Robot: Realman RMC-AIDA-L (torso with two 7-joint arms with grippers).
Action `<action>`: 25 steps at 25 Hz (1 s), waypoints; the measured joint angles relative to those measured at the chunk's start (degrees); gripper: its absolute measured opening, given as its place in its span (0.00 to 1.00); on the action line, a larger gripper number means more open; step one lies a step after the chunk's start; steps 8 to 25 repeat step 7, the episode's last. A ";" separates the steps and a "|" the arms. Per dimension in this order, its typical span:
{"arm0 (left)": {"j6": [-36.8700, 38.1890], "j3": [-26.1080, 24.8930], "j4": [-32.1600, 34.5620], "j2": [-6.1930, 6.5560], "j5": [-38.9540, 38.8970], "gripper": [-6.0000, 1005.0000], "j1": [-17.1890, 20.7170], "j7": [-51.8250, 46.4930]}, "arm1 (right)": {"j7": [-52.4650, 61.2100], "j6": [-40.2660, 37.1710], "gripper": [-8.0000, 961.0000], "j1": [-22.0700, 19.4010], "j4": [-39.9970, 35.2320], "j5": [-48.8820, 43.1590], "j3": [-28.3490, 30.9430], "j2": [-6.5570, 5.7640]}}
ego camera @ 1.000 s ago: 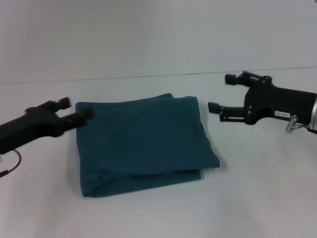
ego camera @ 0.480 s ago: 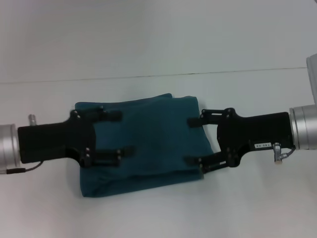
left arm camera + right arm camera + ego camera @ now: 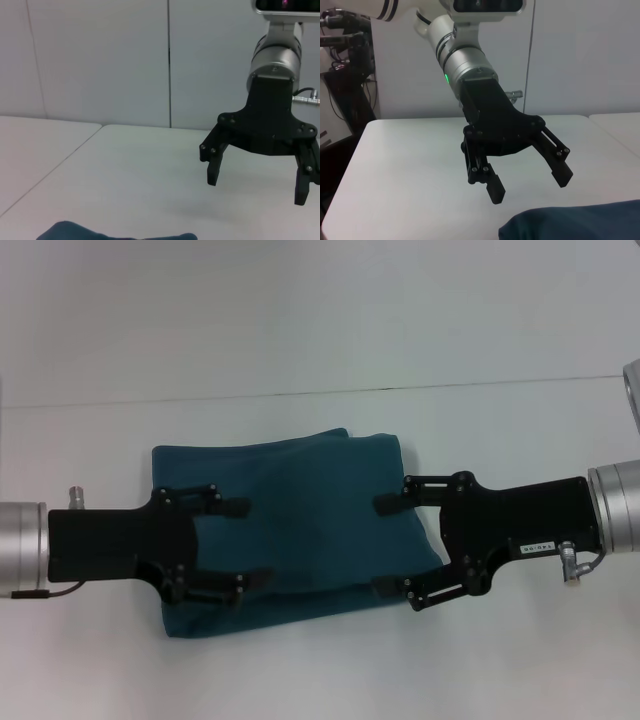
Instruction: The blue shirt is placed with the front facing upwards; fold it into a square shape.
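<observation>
Folded blue shirt [image 3: 300,525], centre of white bench [image 3: 320,350]. Left claw [image 3: 240,543] at 9 o'clock, right claw [image 3: 390,546] at 3 o'clock; both released, above shirt edges.

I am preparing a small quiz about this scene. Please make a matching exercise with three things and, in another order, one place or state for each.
Things:
1. blue shirt
2. left pincer
3. right pincer

Place or state:
A. open, above the shirt's edge on the robot's right side
B. folded into a thick, roughly square packet, flat on the white table
C. open, above the shirt's edge on the robot's left side

Pairs: 1-B, 2-C, 3-A
</observation>
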 joint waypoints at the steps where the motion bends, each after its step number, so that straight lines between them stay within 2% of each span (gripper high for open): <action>1: 0.03 -0.01 0.06 0.00 0.10 0.88 0.06 -0.03 | 0.11 0.01 0.98 0.00 -0.05 -0.02 0.00 0.00; 25: -0.54 -0.18 0.12 -0.01 1.42 0.88 0.12 -0.70 | 1.01 0.40 0.98 0.00 -0.38 -1.12 0.07 -0.08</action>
